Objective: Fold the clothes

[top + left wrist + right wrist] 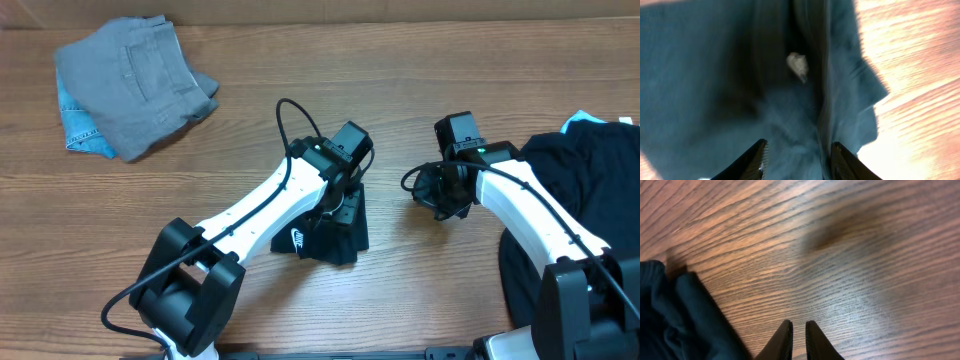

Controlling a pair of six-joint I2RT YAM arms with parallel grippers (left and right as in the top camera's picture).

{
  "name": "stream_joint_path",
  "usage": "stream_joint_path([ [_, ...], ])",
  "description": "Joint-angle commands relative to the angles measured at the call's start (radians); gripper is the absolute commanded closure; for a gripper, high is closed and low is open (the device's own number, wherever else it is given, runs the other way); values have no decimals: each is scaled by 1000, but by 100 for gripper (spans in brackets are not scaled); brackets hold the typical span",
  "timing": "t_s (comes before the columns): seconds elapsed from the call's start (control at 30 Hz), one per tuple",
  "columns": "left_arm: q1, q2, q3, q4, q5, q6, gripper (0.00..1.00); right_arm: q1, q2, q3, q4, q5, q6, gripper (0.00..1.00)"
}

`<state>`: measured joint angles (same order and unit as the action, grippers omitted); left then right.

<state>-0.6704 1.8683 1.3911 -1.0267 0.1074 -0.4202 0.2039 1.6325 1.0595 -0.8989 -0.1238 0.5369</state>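
A small black folded garment (335,238) with a white logo lies at the table's middle. My left gripper (337,203) hangs right over it. In the left wrist view the jaws (799,152) are open, spread over the dark fabric (715,90), which has a small white tag (797,65). My right gripper (440,195) is to the right of the garment, low over bare wood. In the right wrist view its jaws (798,337) are shut with nothing between them. A dark cloth edge (670,315) shows at the left of that view.
A pile of black clothes (590,190) with a light blue item (580,121) lies at the right edge. Folded grey shorts (140,80) on a blue cloth (75,120) sit at the back left. Wooden table (150,190) between them.
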Motion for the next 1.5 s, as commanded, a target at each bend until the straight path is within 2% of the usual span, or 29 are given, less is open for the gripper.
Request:
stream_joint_path([
  [0.0,39,-4,91,-69,-32,-12,55,0,-21,22,20,-98,-138,87],
  [0.13,102,-5,153,-187,-137,25,46,14,-21,22,32,-411,-333,86],
  [0.2,150,-4,148,-219,-140,53,43,47,-21,21,21,-472,-354,81],
  [0.3,216,-4,116,-230,-125,68,40,127,-20,20,30,-473,-355,78],
  [0.4,276,-4,75,-207,-42,113,39,220,-17,20,74,-452,-354,78],
  [0.57,356,-4,-38,-104,218,258,38,330,-14,20,137,-346,-349,82],
  [0.7,364,-4,-137,-40,246,267,38,359,-10,7,143,-332,-388,83],
  [0.77,364,-4,-180,-5,264,267,38,363,4,-11,142,-267,-352,83],
  [0.87,365,-4,-213,22,267,267,37,358,38,-32,103,-89,-156,82],
  [1.03,364,-4,-218,27,248,267,33,330,77,-32,60,-89,-91,82],
  [1.17,364,-4,-218,53,252,266,25,311,77,-32,29,-90,-52,82],
  [1.47,362,-4,-244,158,377,267,11,312,77,-32,22,-95,-50,81],
])
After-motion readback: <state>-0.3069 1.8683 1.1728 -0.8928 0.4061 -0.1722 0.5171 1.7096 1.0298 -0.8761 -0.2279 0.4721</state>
